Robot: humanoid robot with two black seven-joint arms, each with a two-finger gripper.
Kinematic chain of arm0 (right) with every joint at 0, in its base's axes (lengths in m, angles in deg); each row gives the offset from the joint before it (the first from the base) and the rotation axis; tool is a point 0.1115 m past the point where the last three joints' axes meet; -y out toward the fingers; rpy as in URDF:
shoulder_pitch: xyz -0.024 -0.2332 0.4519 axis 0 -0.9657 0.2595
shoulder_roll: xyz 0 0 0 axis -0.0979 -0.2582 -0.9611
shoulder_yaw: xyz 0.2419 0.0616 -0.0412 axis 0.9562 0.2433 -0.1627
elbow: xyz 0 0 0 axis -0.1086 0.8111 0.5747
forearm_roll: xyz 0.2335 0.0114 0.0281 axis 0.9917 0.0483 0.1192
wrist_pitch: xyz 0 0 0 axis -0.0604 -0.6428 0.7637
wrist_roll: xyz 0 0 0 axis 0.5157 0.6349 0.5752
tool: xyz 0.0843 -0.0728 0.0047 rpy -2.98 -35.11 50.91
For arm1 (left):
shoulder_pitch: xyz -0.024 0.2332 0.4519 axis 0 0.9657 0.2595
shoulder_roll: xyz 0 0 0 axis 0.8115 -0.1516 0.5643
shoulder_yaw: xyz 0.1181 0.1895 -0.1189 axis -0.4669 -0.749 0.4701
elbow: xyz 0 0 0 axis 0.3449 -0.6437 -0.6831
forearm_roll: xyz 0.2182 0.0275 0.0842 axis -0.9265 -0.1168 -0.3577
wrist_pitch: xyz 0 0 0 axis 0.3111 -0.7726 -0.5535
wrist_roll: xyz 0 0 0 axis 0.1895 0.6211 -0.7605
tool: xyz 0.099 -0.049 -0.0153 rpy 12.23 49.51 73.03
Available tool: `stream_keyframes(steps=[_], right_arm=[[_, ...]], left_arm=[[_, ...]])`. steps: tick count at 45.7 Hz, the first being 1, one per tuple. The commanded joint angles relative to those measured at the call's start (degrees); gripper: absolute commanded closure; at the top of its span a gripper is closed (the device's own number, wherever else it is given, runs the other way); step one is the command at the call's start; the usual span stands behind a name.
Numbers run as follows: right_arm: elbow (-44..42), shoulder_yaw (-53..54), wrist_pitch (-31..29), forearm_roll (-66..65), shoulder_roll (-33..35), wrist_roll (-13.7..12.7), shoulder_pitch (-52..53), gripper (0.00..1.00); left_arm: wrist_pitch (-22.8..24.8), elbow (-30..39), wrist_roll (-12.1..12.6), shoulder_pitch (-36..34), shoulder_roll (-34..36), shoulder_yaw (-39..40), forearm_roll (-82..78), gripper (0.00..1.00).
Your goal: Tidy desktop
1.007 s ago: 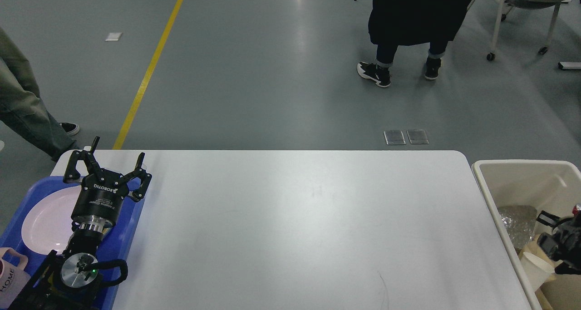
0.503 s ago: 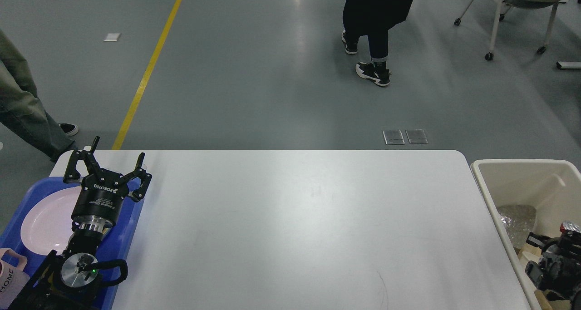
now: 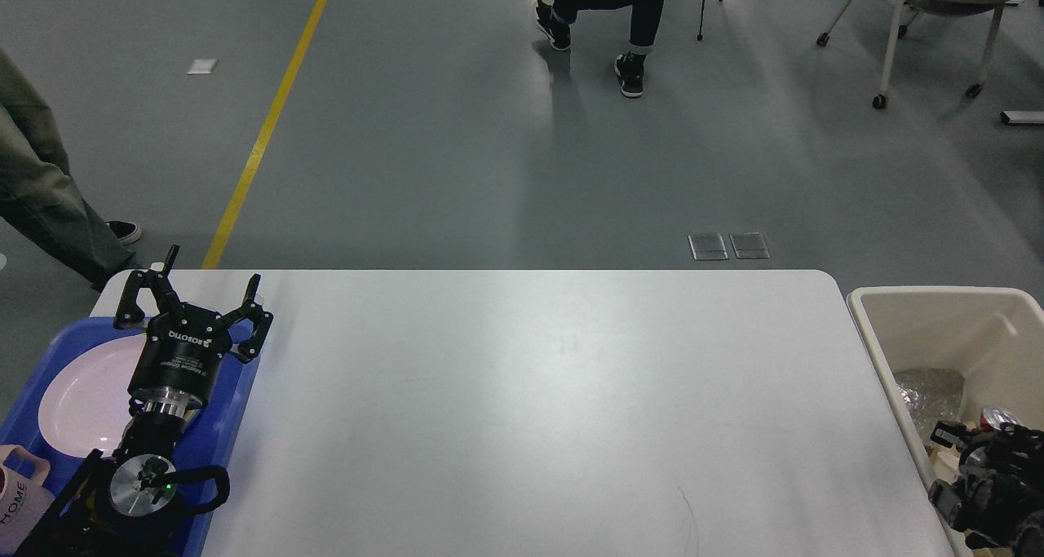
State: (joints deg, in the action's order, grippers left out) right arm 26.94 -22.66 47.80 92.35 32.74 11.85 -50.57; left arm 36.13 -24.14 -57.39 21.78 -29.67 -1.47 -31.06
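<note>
The desktop is a large white tabletop with rounded corners, and its surface is bare. My left gripper is open and empty; it hovers over the far right corner of the blue tray at the table's left end. My right gripper is a dark shape at the bottom right, over the cream bin. Its fingers cannot be told apart.
The blue tray holds a pale pink plate and a pink mug marked HOME. The cream bin holds crumpled foil and other rubbish. A person's leg stands at the table's far left corner. Another person and a chair are far back.
My right gripper has sunk lower in the view over the bin, now covering the paper cup. The person at the back has walked left and away. My left arm has not moved.
</note>
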Motion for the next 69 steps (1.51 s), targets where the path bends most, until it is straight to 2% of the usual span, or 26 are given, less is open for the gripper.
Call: stream_keyframes(steps=[1, 19, 25, 31, 38, 47, 52, 59, 64, 67, 69], right_arm=[[0.11, 0.07, 0.04, -0.02, -0.03, 0.00, 0.20, 0.00], [1.07, 0.43, -0.05, 0.07, 0.76, 0.09, 2.74, 0.00], [9.75, 1.74, -0.05, 0.42, 4.70, 0.53, 11.51, 0.00], [19.25, 9.73, -0.05, 0.59, 9.72, 0.53, 20.49, 0.00], [22.69, 26.85, -0.05, 0.86, 13.85, 0.53, 27.26, 0.00], [27.70, 50.58, -0.40, 0.68, 17.98, 0.53, 30.34, 0.00], [31.39, 69.73, -0.49, 0.68, 21.85, 0.53, 28.24, 0.00], [35.96, 92.16, -0.75, 0.68, 21.85, 0.53, 20.60, 0.00], [39.21, 104.55, -5.75, 0.59, 21.77, 0.71, 13.75, 0.00], [41.06, 112.37, -12.07, 0.16, 21.59, 3.16, 7.25, 0.00], [42.46, 117.12, -16.20, -0.20, 20.72, 6.84, 3.12, 0.00]], left_arm=[[-0.04, 0.00, 0.01, 0.00, -0.01, 0.00, 0.00, 0.03], [0.05, 0.00, 0.01, 0.00, -0.01, 0.00, 0.00, 0.03], [0.05, 0.00, 0.10, 0.00, -0.01, 0.00, 0.00, 0.03], [-0.04, 0.00, 0.10, 0.00, -0.01, 0.00, 0.00, 0.03], [0.05, 0.00, 0.10, 0.00, -0.01, 0.00, 0.00, 0.03], [0.05, 0.00, 0.10, 0.00, -0.01, 0.00, 0.00, 0.03], [0.05, 0.00, 0.10, 0.00, -0.01, 0.00, 0.00, 0.03], [-0.04, 0.00, 0.10, 0.00, -0.01, 0.00, 0.00, 0.03], [0.05, 0.00, 0.10, 0.00, -0.01, 0.00, 0.00, 0.03], [-0.04, 0.00, 0.01, 0.00, -0.01, 0.00, 0.00, 0.03], [-0.04, 0.00, 0.01, 0.00, -0.01, 0.00, 0.00, 0.03]])
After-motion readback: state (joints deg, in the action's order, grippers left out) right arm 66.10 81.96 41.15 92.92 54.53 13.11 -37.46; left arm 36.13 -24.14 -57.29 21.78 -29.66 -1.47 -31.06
